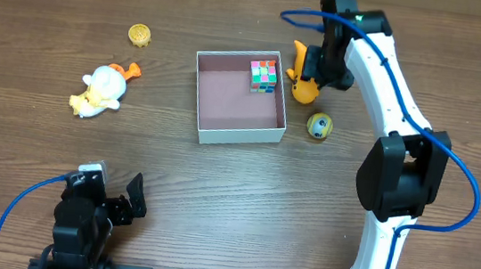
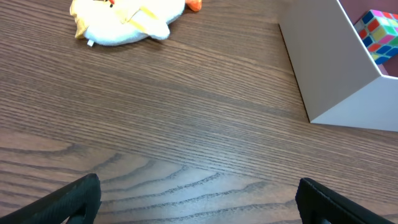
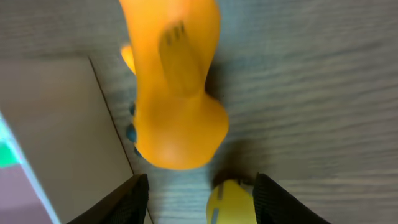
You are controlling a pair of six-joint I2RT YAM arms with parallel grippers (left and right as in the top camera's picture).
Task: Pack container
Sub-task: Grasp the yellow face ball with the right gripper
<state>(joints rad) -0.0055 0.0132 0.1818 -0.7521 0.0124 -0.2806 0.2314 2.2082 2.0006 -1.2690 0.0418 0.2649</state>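
Observation:
The container (image 1: 240, 135) is a square white-walled box with a pink-brown inside, at the table's middle. A multicoloured cube (image 1: 264, 76) lies in its far right corner. An orange toy (image 1: 302, 85) lies just outside the box's right wall, with a yellow ball toy (image 1: 318, 125) nearer the front. My right gripper (image 1: 321, 69) hovers over the orange toy; in the right wrist view it (image 3: 199, 205) is open and empty, with the orange toy (image 3: 177, 93) ahead, the yellow ball (image 3: 230, 202) between the fingers' tips and the box wall (image 3: 56, 124) at left. My left gripper (image 1: 119, 199) is open and empty at the front left.
A white and yellow plush duck (image 1: 100, 90) lies at the left and a small gold round piece (image 1: 139, 34) behind it. The left wrist view shows the open left gripper (image 2: 199, 208), the duck (image 2: 124, 22), the box wall (image 2: 329, 68) and the cube (image 2: 378, 34).

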